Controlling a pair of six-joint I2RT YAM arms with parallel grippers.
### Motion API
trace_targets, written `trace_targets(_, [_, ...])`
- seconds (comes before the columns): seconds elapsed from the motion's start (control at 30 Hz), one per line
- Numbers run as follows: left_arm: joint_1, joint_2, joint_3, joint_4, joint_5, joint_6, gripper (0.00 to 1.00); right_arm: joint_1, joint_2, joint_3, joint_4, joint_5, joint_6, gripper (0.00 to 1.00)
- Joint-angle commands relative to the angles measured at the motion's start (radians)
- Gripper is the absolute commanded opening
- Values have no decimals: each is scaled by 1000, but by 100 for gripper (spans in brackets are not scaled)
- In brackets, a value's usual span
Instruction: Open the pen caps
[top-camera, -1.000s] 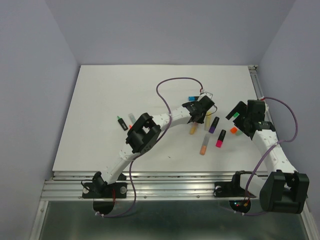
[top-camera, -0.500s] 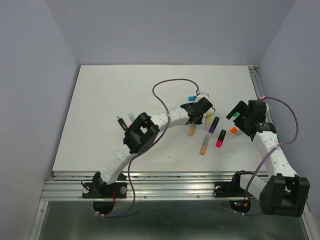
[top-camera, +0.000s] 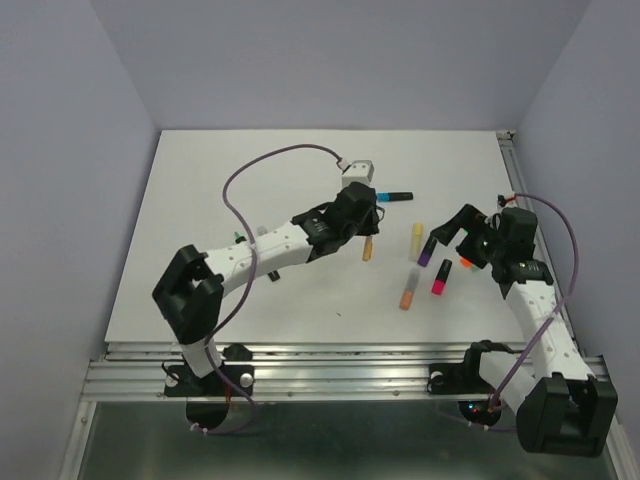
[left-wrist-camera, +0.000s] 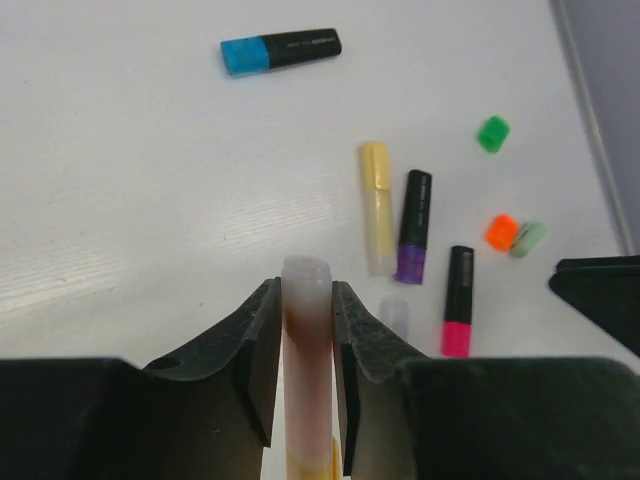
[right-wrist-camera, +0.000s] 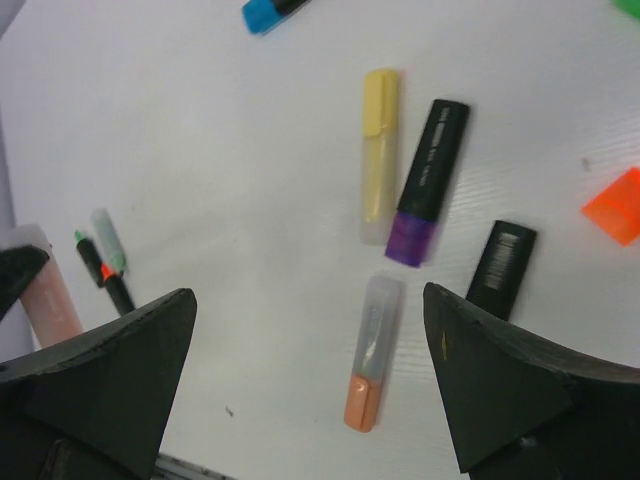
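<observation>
My left gripper (top-camera: 364, 232) is shut on a pastel highlighter (top-camera: 367, 249) and holds it above the table; in the left wrist view (left-wrist-camera: 305, 295) the jaws clamp its pinkish translucent end (left-wrist-camera: 305, 320). My right gripper (top-camera: 463, 238) is open and empty, its jaws wide apart in the right wrist view (right-wrist-camera: 310, 400) above a pastel orange highlighter (right-wrist-camera: 372, 352). A yellow highlighter (top-camera: 416, 240), a purple-capped one (top-camera: 428, 250), a pink-capped one (top-camera: 440, 277) and a blue-capped one (top-camera: 395, 196) lie capped. Loose green (left-wrist-camera: 491, 133), orange (left-wrist-camera: 502, 231) and mint (left-wrist-camera: 527, 239) caps lie near the right gripper.
Three uncapped pens (right-wrist-camera: 105, 265) lie at the left, partly under my left arm in the top view. A metal rail (top-camera: 515, 175) runs along the table's right edge. Purple cables loop over both arms.
My left arm has risen, carrying the pastel highlighter up from the table. The blue-capped highlighter now shows fully. My right gripper has shifted slightly left.
</observation>
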Motion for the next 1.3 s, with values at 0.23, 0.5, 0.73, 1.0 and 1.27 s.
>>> trace_targets(0.23, [148,-298,-286,236,110,-312,0,361,-163,-22,199,-191,-66,100])
trace_targets(0.5, [148,-248,-187,-100,-84,-611,0,755,-18,119,153,269,-147,100])
trace_targets(0.73, [148,-173,-101,-276,-98,-688,0,927,185,215,154,513,-178,99])
trace_targets(1.0, [144,-183,-109,-290,-99,-714,0,947,256,239,251,504,-223,93])
trace_targets(1.27, [139,-190,-108,-304,-91,-715,0,958,314,242,312,466,-244,75])
